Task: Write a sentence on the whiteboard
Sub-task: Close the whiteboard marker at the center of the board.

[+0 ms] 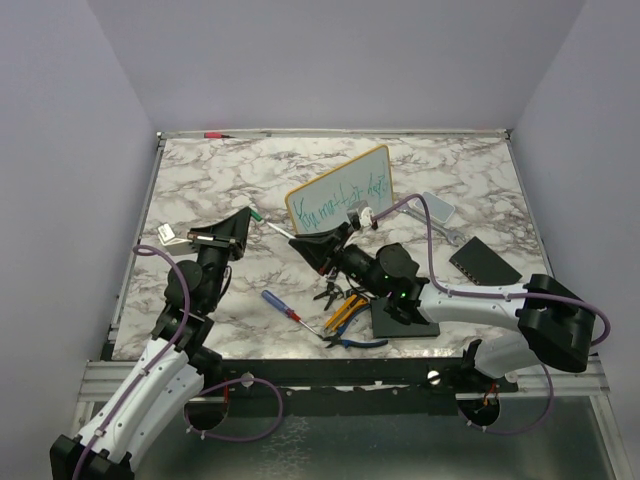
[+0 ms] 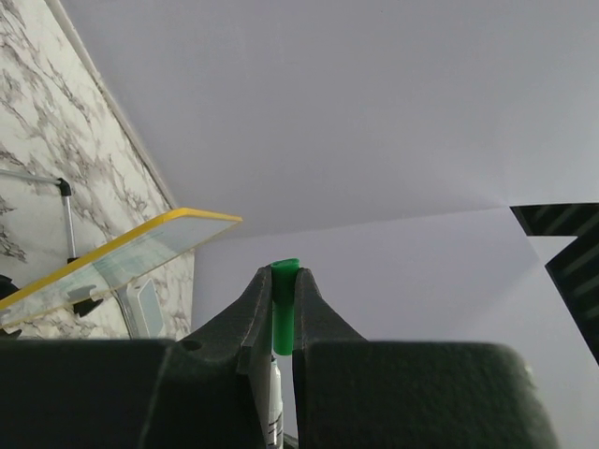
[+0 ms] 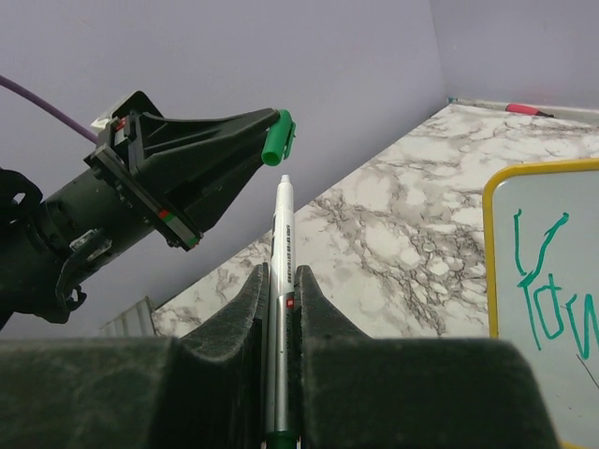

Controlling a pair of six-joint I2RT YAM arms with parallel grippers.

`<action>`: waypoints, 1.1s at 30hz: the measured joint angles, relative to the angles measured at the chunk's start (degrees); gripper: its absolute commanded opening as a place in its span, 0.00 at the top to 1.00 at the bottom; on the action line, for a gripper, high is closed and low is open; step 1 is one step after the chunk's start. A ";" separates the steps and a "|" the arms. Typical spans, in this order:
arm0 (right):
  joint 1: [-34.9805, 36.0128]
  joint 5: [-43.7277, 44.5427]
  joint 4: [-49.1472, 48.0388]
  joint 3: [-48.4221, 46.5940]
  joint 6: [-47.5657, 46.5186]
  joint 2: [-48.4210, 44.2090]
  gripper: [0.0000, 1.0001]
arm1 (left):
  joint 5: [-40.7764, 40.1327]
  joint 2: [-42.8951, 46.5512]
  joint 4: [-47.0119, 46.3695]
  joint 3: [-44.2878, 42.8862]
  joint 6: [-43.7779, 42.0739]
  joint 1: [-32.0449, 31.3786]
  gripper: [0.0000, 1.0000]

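Note:
The whiteboard (image 1: 340, 190) stands tilted at the middle of the table, yellow-framed, with the sentence (image 1: 335, 201) in teal scrawl across it. My left gripper (image 1: 250, 216) is shut on a green marker cap (image 1: 257, 213), which shows between its fingers in the left wrist view (image 2: 284, 299). My right gripper (image 1: 296, 241) is shut on a white marker (image 1: 278, 230), which points up-left at the cap. In the right wrist view the marker (image 3: 281, 253) ends just short of the cap (image 3: 278, 137). The board (image 3: 552, 271) shows at the right there.
A blue-handled screwdriver (image 1: 280, 303) and pliers (image 1: 345, 312) lie near the front. A black pad (image 1: 485, 262) and a grey-blue block (image 1: 438, 208) lie to the right. A red marker (image 1: 215, 133) lies at the far edge.

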State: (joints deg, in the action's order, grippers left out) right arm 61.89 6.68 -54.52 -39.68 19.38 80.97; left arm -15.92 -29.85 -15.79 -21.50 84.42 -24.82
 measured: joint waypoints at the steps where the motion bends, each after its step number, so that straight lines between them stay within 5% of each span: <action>1: 0.00 -0.02 -0.11 -0.09 -0.02 0.00 0.99 | 0.02 -0.07 0.02 0.04 0.07 0.00 1.00; 33: 0.42 0.00 -1.22 -0.55 -1.05 0.94 0.99 | 1.55 -1.44 -2.60 1.81 3.50 0.00 1.00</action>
State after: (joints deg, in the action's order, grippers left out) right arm 62.30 6.68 -55.75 -40.23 18.33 81.91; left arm -14.37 -31.29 -18.39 -19.68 87.92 -24.82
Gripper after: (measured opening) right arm 0.109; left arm 0.104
